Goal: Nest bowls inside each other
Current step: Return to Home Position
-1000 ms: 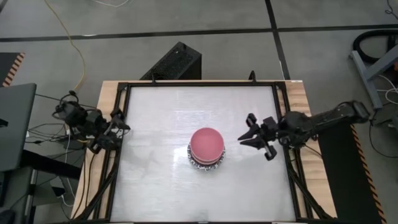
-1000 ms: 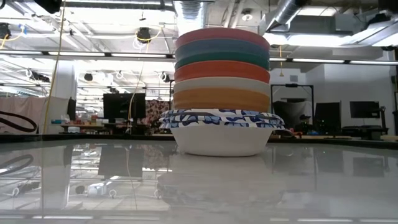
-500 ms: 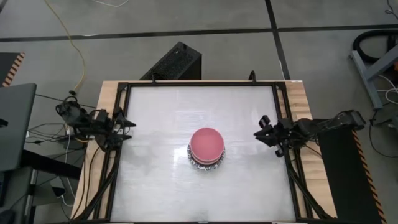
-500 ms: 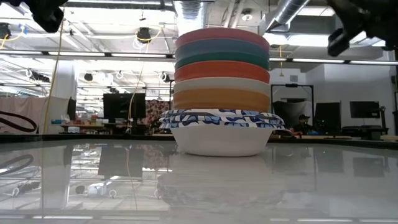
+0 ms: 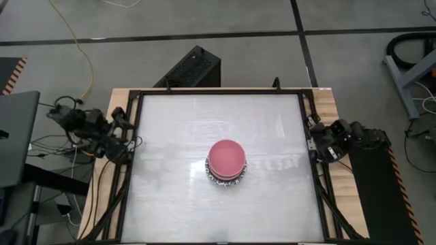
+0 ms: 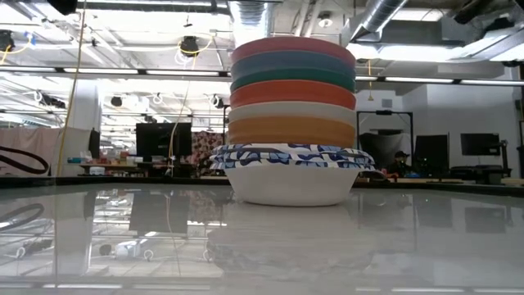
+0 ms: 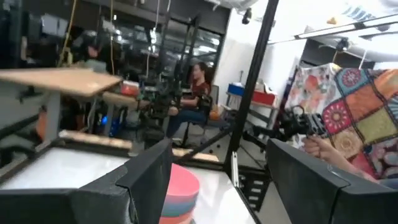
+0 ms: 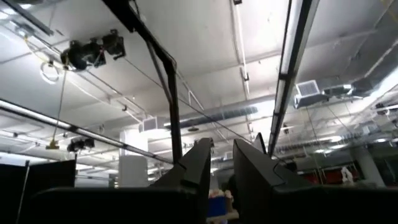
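Tabletop (image 5: 177,136), white: stack of bowls (image 5: 226,173) near centre, pink bowl (image 5: 226,157) topmost. We log left tool (image 5: 129,128) spread, right tool (image 5: 313,138) nearly pressed together, both now withdrawn to opposite edges; nesting looks complete.

Bowls (image 6: 292,115) run pink, slate-blue, green, red, cream, orange, blue-patterned white.

**Obstacle, central:** stack of bowls (image 5: 226,162), tall in the low view, standing near the middle of the table (image 5: 170,122).

**Free surface:** bare white tabletop on every side of the stack, widest toward the side rails.

**Perimeter:** black frame (image 5: 218,90) bordering all four edges.

**Side obstacles:**
- left gripper (image 5: 131,133) at the left rail, fingers spread
- right gripper (image 5: 313,138) folded at the right rail

Both are well apart from the stack.

**Overhead:** open space above the stack in the low view.
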